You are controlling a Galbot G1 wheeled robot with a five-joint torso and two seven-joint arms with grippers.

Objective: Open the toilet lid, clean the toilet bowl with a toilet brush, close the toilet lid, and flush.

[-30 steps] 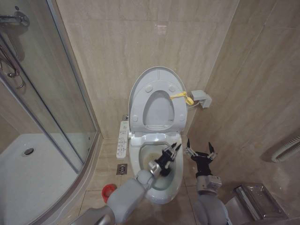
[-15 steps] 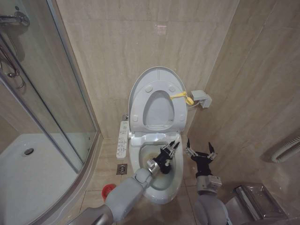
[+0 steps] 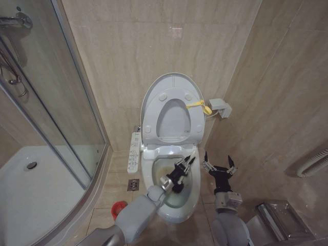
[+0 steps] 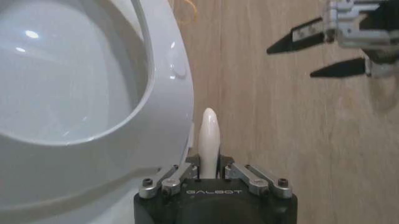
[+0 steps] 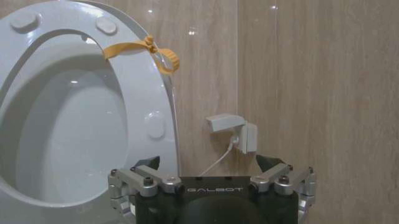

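Since half second ago, left gripper (image 3: 185, 165) shifts slightly lower-left over toilet bowl (image 3: 192, 195), centre-bottom of frame. I keep it clamped on toilet brush (image 4: 208, 140) handle for scrubbing. Toilet lid (image 3: 173, 82) stands raised above. Right gripper (image 3: 218, 165) waits beside, fingers apart.

The toilet brush (image 4: 208, 140) head shows just below the left gripper (image 4: 209, 169).

Even, diffuse indoor light, moderately bright. Small specular highlights on the glossy toilet lid (image 5: 74, 116) and wall tiles (image 5: 299, 70). Left wrist view soft, the toilet brush (image 4: 208, 140) handle and seat slightly blurred. Shadows faint.
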